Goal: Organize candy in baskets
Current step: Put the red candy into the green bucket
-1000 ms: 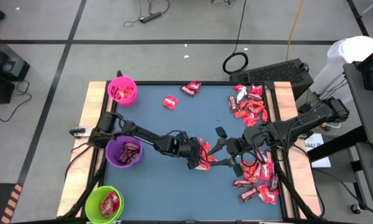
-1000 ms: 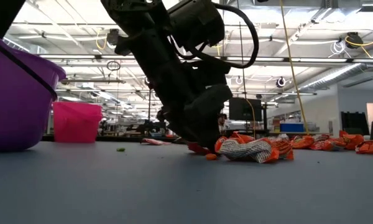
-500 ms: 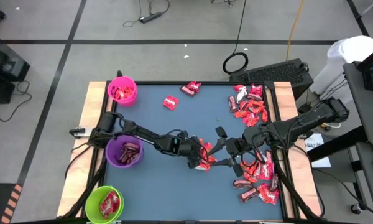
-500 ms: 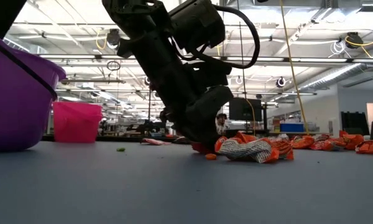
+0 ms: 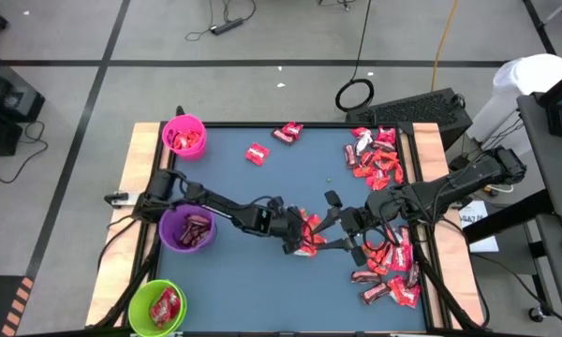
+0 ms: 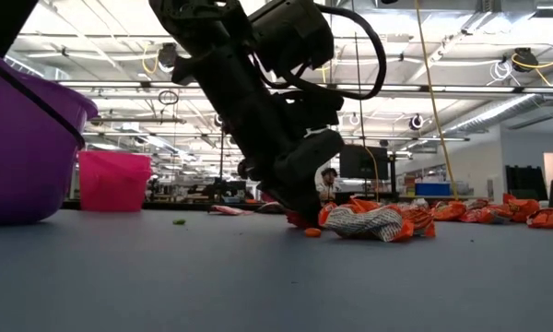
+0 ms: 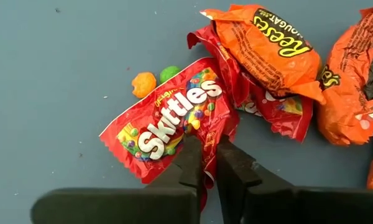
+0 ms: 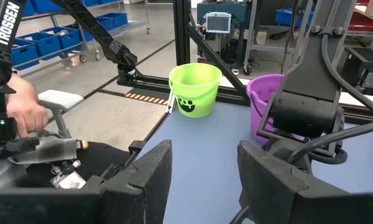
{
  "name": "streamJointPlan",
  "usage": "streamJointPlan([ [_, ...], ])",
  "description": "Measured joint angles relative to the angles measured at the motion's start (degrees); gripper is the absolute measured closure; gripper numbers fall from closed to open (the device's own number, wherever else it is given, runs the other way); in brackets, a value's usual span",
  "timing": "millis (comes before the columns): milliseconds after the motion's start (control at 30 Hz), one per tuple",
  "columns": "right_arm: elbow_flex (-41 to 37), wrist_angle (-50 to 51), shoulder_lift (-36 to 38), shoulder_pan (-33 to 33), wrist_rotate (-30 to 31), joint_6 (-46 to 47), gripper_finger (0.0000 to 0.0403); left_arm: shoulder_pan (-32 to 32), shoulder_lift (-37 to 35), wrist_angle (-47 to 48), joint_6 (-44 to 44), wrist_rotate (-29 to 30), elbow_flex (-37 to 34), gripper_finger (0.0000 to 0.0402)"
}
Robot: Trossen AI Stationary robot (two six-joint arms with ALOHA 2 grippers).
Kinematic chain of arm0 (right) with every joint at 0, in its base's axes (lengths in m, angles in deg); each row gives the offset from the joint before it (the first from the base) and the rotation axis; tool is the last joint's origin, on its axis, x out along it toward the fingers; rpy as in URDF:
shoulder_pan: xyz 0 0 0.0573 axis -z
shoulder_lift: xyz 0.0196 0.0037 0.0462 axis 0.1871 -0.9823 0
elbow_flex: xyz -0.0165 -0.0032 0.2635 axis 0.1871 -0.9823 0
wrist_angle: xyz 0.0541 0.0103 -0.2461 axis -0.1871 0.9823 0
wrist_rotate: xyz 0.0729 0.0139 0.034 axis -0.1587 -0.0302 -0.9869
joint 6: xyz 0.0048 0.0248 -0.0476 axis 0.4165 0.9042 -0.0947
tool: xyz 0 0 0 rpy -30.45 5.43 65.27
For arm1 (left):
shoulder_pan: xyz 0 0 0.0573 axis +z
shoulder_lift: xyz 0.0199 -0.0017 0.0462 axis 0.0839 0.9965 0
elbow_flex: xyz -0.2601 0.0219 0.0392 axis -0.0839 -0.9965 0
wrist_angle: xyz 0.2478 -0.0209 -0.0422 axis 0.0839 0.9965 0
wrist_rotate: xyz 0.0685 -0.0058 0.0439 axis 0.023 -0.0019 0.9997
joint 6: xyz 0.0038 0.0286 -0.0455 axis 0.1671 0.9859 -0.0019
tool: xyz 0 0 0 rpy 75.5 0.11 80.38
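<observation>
Your left gripper (image 7: 209, 163) is pinching a red candy packet (image 7: 168, 121) at the table's middle; your right gripper (image 5: 348, 227) is waiting just beside it, fingers apart. You are partway through: the pink basket (image 5: 184, 136), purple basket (image 5: 188, 228) and green basket (image 5: 156, 306) are each holding some candy, while a large pile (image 5: 386, 248) is lying along the right side. You're working on a blue table (image 5: 234, 281) in an open workshop.

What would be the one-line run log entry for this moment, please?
left pincer: shut on Skittles packet, mid-table | right pincer: open, waiting near candy pile | purple basket: beside left arm
</observation>
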Motion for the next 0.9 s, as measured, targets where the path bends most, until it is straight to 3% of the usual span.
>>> streamJointPlan([
  [333, 0.0, 0.1, 0.0, 0.0, 0.0, -0.1, 0.0232, -4.1, -1.6, 1.3, 0.1, 1.9, 0.9, 0.0385],
  [900, 0.0, 0.5, 0.0, 0.0, 0.0, 0.0, 0.0232, -13.1, -12.1, 9.4, -1.4, 14.9, 1.1, 0.0384],
])
